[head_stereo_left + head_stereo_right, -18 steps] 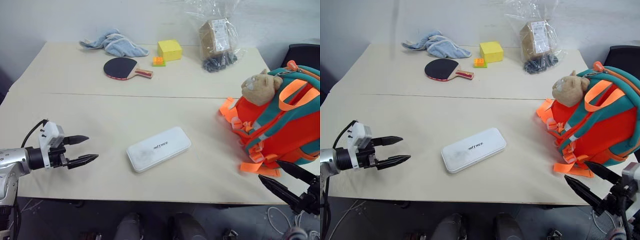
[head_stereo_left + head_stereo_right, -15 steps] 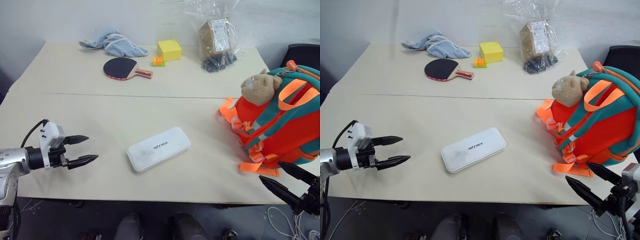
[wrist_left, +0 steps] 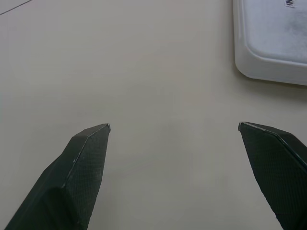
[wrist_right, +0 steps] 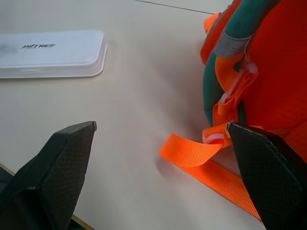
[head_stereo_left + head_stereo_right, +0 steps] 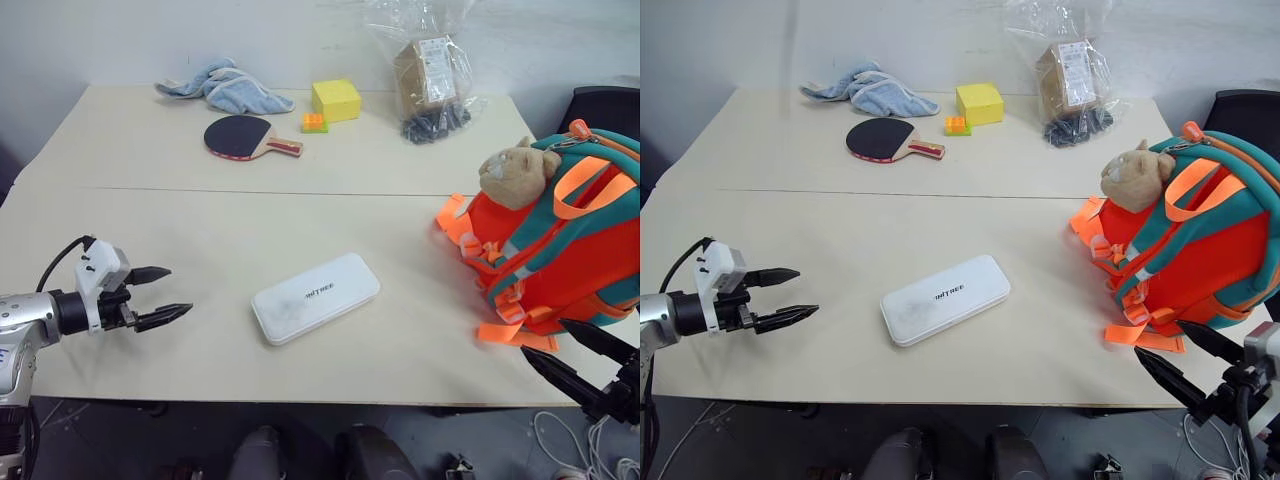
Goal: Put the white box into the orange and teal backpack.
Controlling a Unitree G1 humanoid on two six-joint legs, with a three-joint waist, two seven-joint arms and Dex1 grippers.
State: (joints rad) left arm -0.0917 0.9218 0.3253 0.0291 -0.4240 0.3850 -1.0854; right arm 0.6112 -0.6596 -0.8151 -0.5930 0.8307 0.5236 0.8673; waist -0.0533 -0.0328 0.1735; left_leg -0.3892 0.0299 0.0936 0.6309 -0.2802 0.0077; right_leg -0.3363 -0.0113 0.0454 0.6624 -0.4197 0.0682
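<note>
**White box untouched, both grippers empty**

Head views: the white box point(image 5: 316, 310) lies flat on the table point(image 5: 200, 230), well ahead of the left gripper point(image 5: 160, 296), which is spread wide and empty. The orange and teal backpack point(image 5: 560, 260) stands just beyond the right gripper point(image 5: 1185, 362), also wide and empty.

Left wrist view: a box corner lies apart, beyond the fingertips.

Right wrist view: lettering resembles "UNITREE".

Judgement: rigid, light, smooth; grip across the narrow width.

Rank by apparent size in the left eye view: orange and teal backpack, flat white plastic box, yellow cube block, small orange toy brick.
1. Orange and teal backpack
2. Flat white plastic box
3. Yellow cube block, though it sits farther away
4. Small orange toy brick
</note>
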